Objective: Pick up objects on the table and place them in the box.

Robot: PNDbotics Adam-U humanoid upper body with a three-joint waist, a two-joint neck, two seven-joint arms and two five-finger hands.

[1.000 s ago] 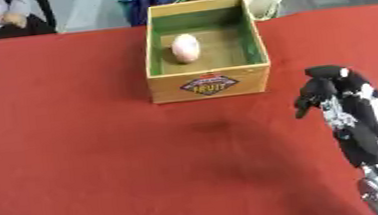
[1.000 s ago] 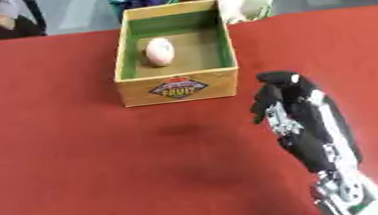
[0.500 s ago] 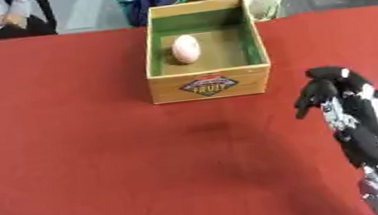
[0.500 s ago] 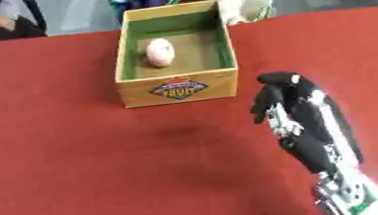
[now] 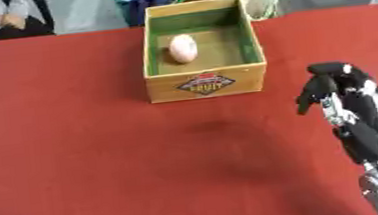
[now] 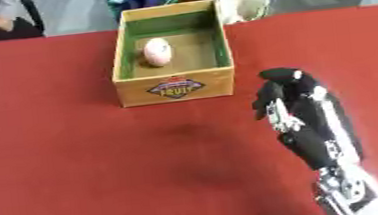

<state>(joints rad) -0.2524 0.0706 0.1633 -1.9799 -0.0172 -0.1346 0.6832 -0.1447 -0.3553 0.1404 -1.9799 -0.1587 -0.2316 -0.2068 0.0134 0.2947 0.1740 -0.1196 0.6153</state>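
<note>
One right hand [image 5: 336, 91], fingers seemingly curled, beside box [image 5: 206, 83]

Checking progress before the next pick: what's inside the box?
One pale egg-shaped object lies on the floor of the box, toward its left. The near wall hides the strip of floor just behind it.

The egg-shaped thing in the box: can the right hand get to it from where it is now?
Probably yes. The right hand hangs over bare red table just right of the open-topped box, fingers curled and holding nothing. The pale egg-shaped thing lies alone inside; only the box's right wall stands between, so reach from above.
</note>
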